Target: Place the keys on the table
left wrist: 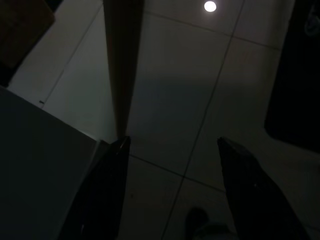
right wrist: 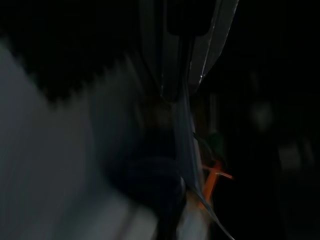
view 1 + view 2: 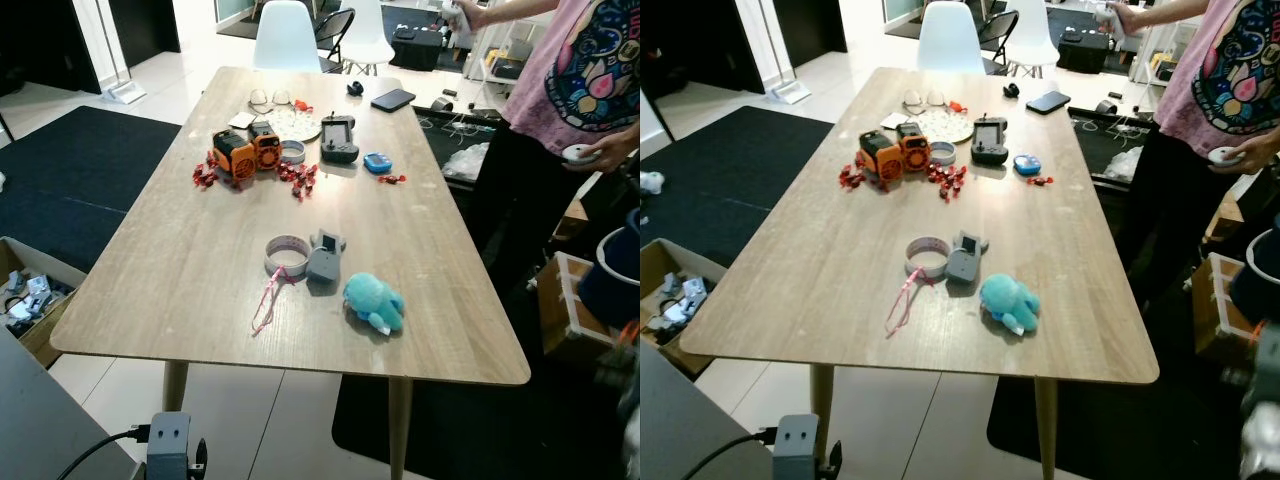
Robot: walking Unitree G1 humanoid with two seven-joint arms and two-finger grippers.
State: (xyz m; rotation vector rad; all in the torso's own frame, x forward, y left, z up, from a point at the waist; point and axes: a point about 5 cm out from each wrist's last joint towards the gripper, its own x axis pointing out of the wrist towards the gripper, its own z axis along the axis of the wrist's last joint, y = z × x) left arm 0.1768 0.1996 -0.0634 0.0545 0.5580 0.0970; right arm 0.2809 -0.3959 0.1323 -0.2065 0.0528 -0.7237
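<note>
Centrally, a fuzzy teal plush [image 3: 374, 301] lies on the wood-grain table [image 3: 180, 270].

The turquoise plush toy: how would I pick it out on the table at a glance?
Start at the long wooden table and look to its near end. The turquoise plush toy lies there, just right of the grey gadget and tape roll. It is the only soft, fuzzy, blue-green thing there.

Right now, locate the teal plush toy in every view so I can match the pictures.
Left eye view: teal plush toy on the table, right of centre, near the front edge.
Right eye view: same spot.
Left wrist view: floor tiles and a table leg, below the tabletop.
Right wrist view: too dark to tell.
Shared landmark: the grey device beside the toy.
</note>
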